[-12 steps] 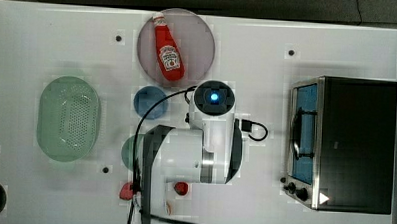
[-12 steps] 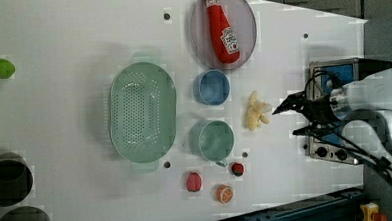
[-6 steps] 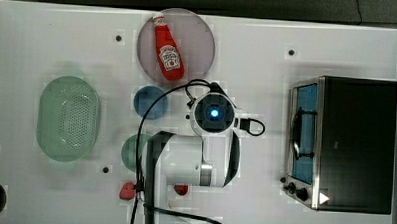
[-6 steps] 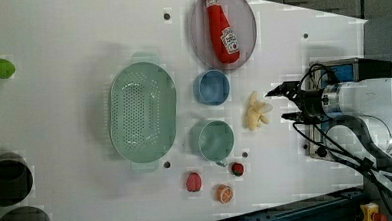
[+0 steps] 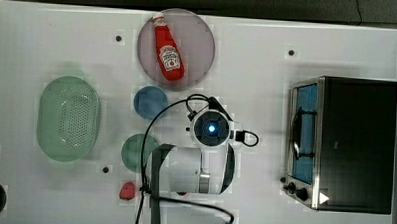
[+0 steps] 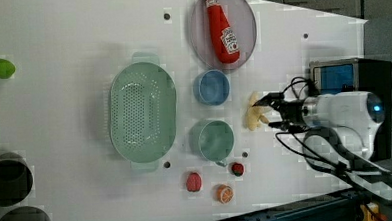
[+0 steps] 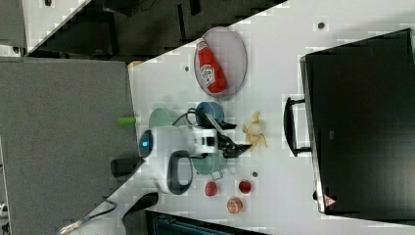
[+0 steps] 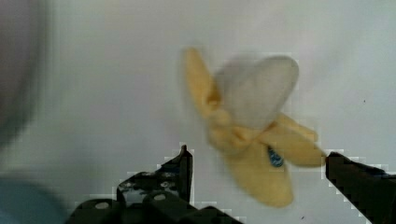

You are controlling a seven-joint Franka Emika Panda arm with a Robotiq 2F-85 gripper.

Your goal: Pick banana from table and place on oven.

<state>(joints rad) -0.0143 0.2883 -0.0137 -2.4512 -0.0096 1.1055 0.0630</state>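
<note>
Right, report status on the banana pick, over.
Gripper open, over the banana, nothing held. Banana lies on the table, not gripped. Oven top bare. Blue cup and green cup beside the banana, not blocking.

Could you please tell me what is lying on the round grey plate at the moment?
A red ketchup bottle lies on the plate, cap toward the table's edge. The plate surface under the bottle is covered.

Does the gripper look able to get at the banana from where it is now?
Probably yes. The gripper is open with the banana lying on the bare table between its fingers, nothing over it; the blue bowl and green cup sit apart.
</note>
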